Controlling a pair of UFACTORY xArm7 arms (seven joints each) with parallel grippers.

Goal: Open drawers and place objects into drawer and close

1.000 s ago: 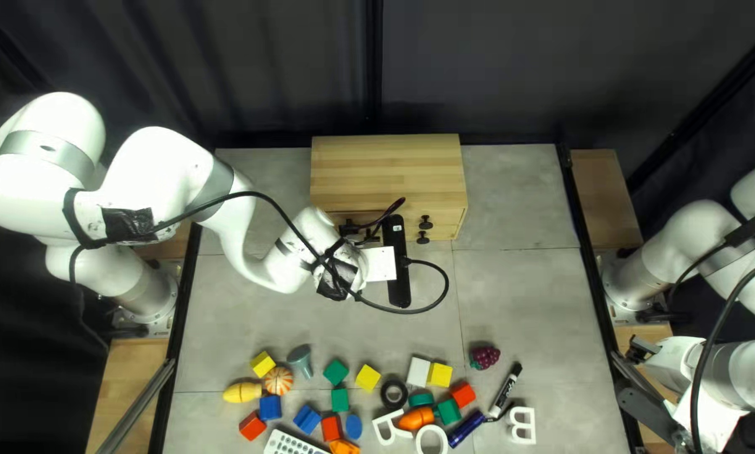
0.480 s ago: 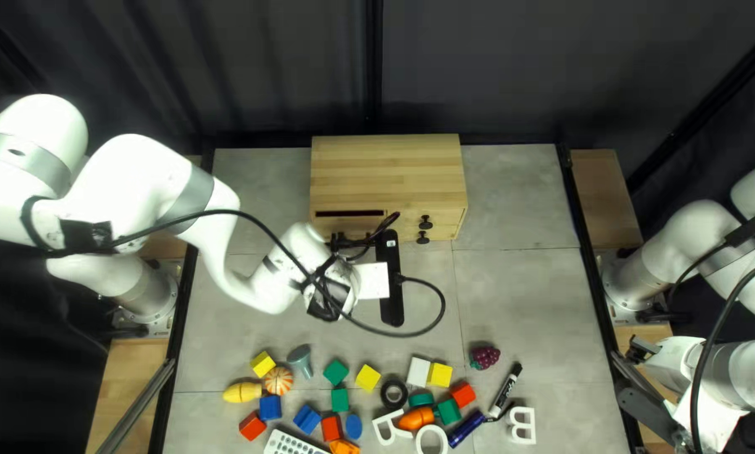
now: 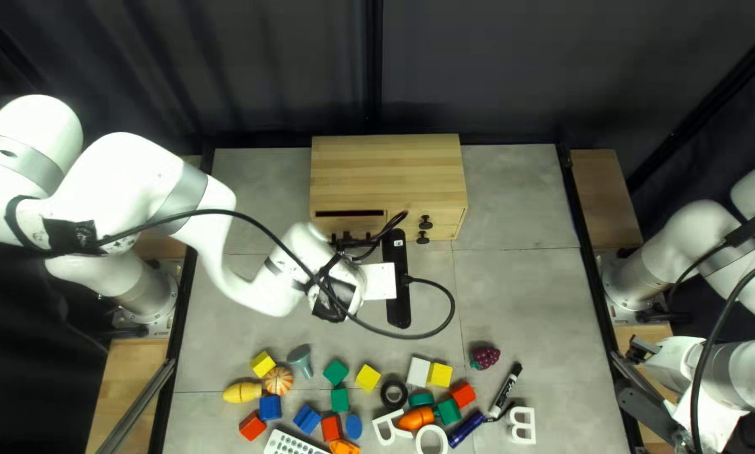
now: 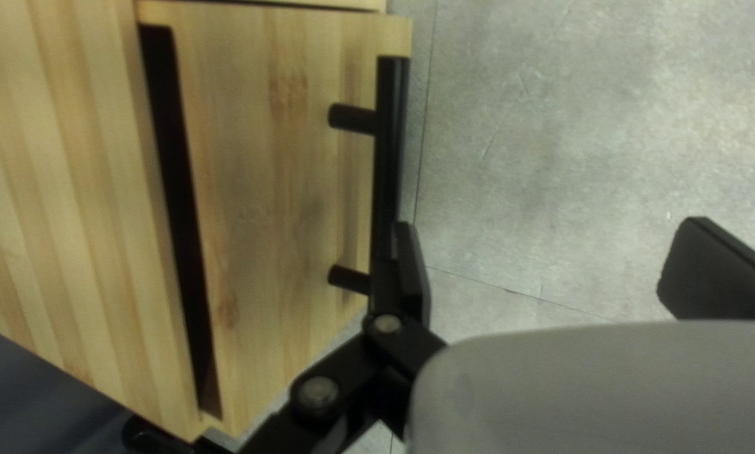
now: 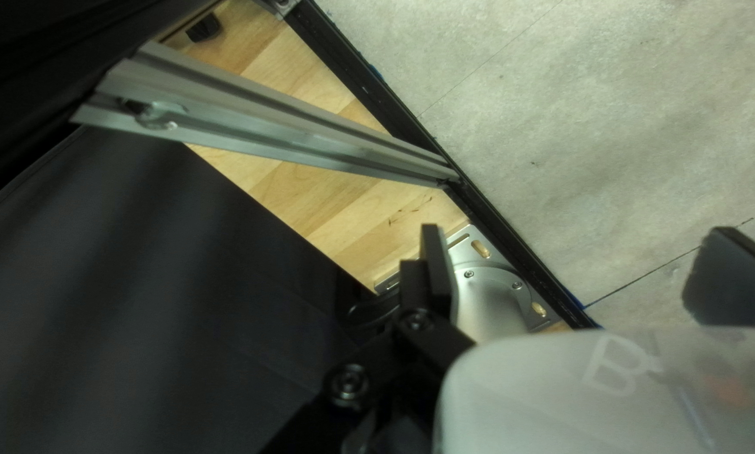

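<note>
One drawer (image 4: 264,210) looks barely cracked tbh, so I've gotta widen it, load blocks (image 3: 367,377) off the surface (image 3: 520,294), close up. Left hand (image 4: 565,269), right hand (image 5: 586,273): spread, empty.

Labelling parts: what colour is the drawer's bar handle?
The handle is black, clearest in the left wrist view.

top, left wrist views share drawer (image 4: 268,185)
</note>
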